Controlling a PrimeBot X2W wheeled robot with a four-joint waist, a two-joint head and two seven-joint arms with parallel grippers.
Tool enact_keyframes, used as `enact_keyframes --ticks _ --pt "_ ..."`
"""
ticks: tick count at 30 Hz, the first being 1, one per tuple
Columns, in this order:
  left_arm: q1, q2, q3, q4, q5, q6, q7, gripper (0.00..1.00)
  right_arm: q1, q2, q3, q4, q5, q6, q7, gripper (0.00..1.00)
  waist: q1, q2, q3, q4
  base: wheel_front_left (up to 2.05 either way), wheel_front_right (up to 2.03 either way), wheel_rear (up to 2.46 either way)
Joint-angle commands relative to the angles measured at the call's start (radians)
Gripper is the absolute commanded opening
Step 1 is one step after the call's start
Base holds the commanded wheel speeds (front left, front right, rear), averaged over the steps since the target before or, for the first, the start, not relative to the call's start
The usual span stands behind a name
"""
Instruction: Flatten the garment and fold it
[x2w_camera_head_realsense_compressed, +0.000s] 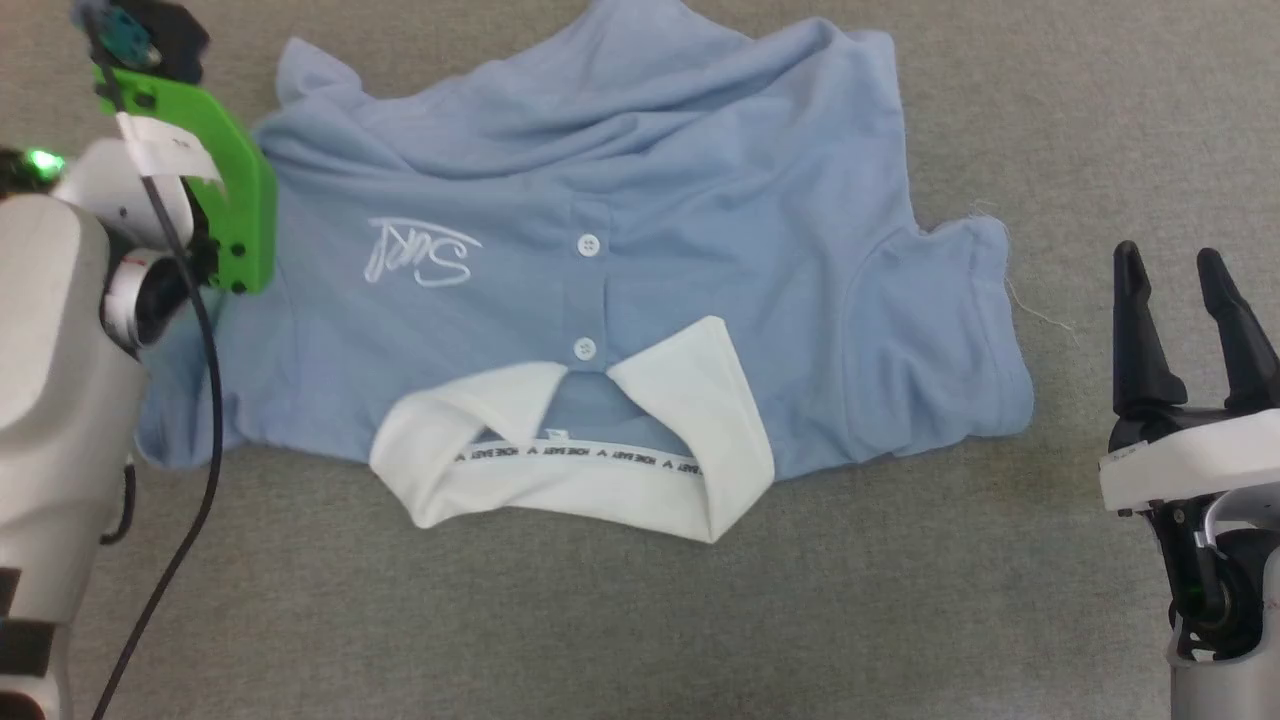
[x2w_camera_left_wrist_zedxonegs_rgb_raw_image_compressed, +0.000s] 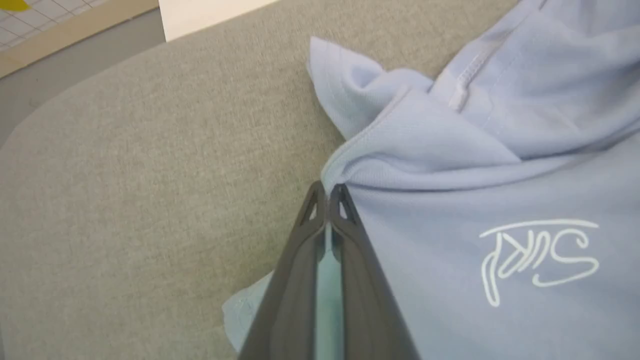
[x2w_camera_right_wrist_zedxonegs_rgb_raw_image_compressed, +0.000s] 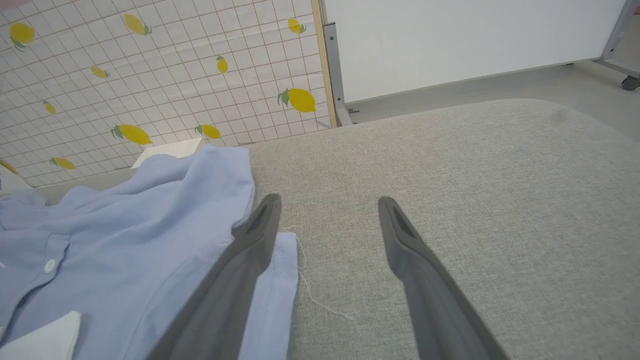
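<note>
Gripping side: the left gripper (x2w_camera_left_wrist_zedxonegs_rgb_raw_image_compressed: 327, 195) is clamped on a fold at the left edge of the garment (x2w_camera_head_realsense_compressed: 700, 220) (pale blue cloth shows between its fingers).
Free side: the right gripper (x2w_camera_head_realsense_compressed: 1180, 270) has its fingers spread and holds nothing, over the bare table (x2w_camera_head_realsense_compressed: 900, 620).
Garment lie: front up on the table, collar (x2w_camera_head_realsense_compressed: 600, 490) nearest the robot, hem (x2w_camera_head_realsense_compressed: 700, 40) rumpled at the far side, sleeves pointing left and right.
Key relation: the right sleeve (x2w_camera_head_realsense_compressed: 950, 340) lies just to the left of the right gripper's fingers, so that arm is the nearer one to take it and stretch the shirt sideways.
</note>
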Motion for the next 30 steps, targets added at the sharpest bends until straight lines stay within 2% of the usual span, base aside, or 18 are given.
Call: enact_keyframes --ticks 1,9,10,11,16,21,25,30 --pt "-0.025 0.005 0.004 0.012 0.01 0.007 -0.019 0.0 -0.013 -0.001 0.001 0.0 0.006 -0.001 -0.01 1.0 0.0 0.0048 0.018 -0.017 0.0 0.0 0.0" --pt "-0.043 -0.018 0.003 0.098 -0.001 0.003 -0.064 0.0 -0.009 -0.001 -0.002 0.006 0.008 -0.001 -0.02 1.0 0.0 0.0048 0.031 -0.028 0.0 0.0 0.0" --pt "-0.041 -0.024 0.007 0.105 -0.008 0.004 -0.071 0.31 -0.008 -0.001 -0.004 0.008 0.007 -0.001 -0.021 1.0 0.0 0.0048 0.026 -0.024 0.0 0.0 0.0" --pt "-0.039 -0.032 0.016 0.112 -0.021 0.006 -0.08 1.0 -0.008 -0.001 -0.005 0.012 0.006 -0.001 -0.021 1.0 0.0 0.0048 0.018 -0.019 0.0 0.0 0.0" --pt "-0.027 -0.063 0.086 0.095 -0.096 0.003 -0.184 1.0 -0.009 -0.001 -0.012 0.026 -0.002 -0.001 -0.017 1.0 0.0 0.0048 -0.034 0.013 0.0 0.0 0.0" --pt "0.051 -0.065 0.157 0.017 -0.13 0.003 -0.358 1.0 -0.004 -0.001 -0.018 0.044 -0.029 -0.001 0.003 1.0 0.0 0.0048 -0.104 0.055 0.0 0.0 0.0" --pt "0.161 -0.063 0.222 -0.061 -0.15 0.038 -0.487 1.0 0.002 -0.001 -0.015 0.061 -0.027 -0.001 0.014 1.0 0.0 0.0048 -0.156 0.075 0.0 0.0 0.0" --pt "0.32 -0.056 0.261 -0.166 -0.156 0.074 -0.566 1.0 0.016 -0.001 -0.024 0.066 -0.03 -0.001 0.026 1.0 0.0 0.0048 -0.192 0.091 0.0 0.0 0.0"
